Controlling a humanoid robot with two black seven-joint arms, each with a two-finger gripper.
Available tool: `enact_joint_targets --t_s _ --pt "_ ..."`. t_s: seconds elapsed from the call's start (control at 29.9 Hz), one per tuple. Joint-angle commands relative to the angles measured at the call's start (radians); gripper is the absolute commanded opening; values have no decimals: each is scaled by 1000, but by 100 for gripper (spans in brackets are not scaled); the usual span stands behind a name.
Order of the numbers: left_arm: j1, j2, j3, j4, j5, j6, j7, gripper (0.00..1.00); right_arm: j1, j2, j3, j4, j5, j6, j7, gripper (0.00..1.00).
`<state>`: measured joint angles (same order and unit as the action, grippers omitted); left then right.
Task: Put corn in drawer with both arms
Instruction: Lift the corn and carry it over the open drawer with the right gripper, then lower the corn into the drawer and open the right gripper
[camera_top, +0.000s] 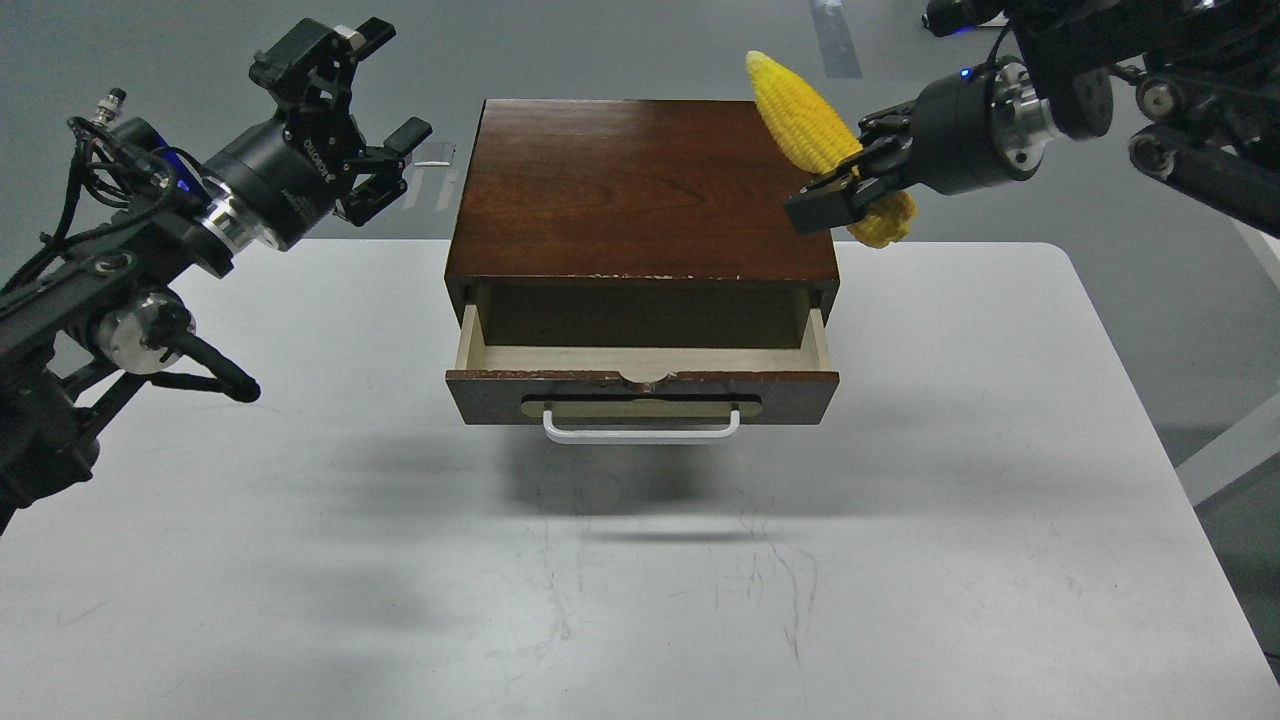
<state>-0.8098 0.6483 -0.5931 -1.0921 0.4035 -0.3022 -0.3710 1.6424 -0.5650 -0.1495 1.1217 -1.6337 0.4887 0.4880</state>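
Table: we see a pale grey top filling the lower frame, with the cabinet standing at its far middle.
Cabinet: dark brown box at centre frame, its top bare.
Drawer: pulled partly out toward us, its pale interior showing as a shallow slot below the cabinet's front edge; the white handle faces the lower frame.
Our left gripper: upper left of the frame, fingers spread wide and holding nothing, well apart from the cabinet.
Our right gripper: upper right, just off the cabinet's right rear corner, fingers pinching the corn near its thick end.
Corn: held in the air, long axis tilted, tip pointing to the upper left, blunt end low and right.
Key relation: we judge the open slot lies down and left of the corn; our right arm is much the nearer, and the cob's axis needs turning to lie along the drawer's width.
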Motion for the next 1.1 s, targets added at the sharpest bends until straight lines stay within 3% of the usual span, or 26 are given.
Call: enact_joint_targets --t_s 0.0,0.37,0.8,1.07 --pt "-2 2 -1 -2 -2 0 7 98 25 91 -19 18 -150 -5 1 0" --pt "-6 19 -2 -2 0 0 12 98 48 257 -102 47 -328 -217 1 0" --pt "-6 34 -4 -9 -2 -14 14 98 36 297 -166 47 -353 -242 1 0" --pt "-6 36 -5 -11 -2 -14 14 98 34 290 -176 47 -348 -240 1 31"
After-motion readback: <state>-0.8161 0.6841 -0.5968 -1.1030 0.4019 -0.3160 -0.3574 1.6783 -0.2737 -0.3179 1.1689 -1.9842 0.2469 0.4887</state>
